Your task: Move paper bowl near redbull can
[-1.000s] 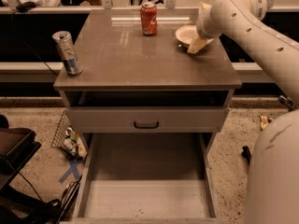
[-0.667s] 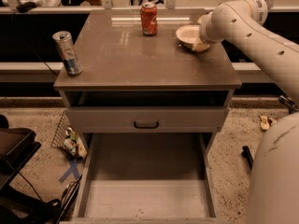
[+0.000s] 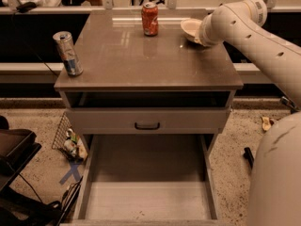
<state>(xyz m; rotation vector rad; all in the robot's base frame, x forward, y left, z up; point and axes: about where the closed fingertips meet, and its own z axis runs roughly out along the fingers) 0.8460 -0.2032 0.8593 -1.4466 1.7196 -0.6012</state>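
Note:
The off-white paper bowl (image 3: 190, 29) is at the back right of the grey table top (image 3: 141, 60), tilted, with its right side hidden behind my arm. My gripper (image 3: 201, 36) is at the bowl's right edge, mostly covered by my white wrist. The redbull can (image 3: 68, 53), slim, silver and blue, stands upright at the table's left edge, far from the bowl.
An orange-red soda can (image 3: 150, 19) stands at the back middle of the table, just left of the bowl. Below the top is a closed drawer (image 3: 147, 121), and the bottom drawer (image 3: 146, 187) is pulled out. A wire basket (image 3: 66, 138) and black equipment (image 3: 14, 149) sit on the floor at left.
My arm has stayed almost in place over the table's back right corner. The bowl now sits a little higher and further back, tilted.

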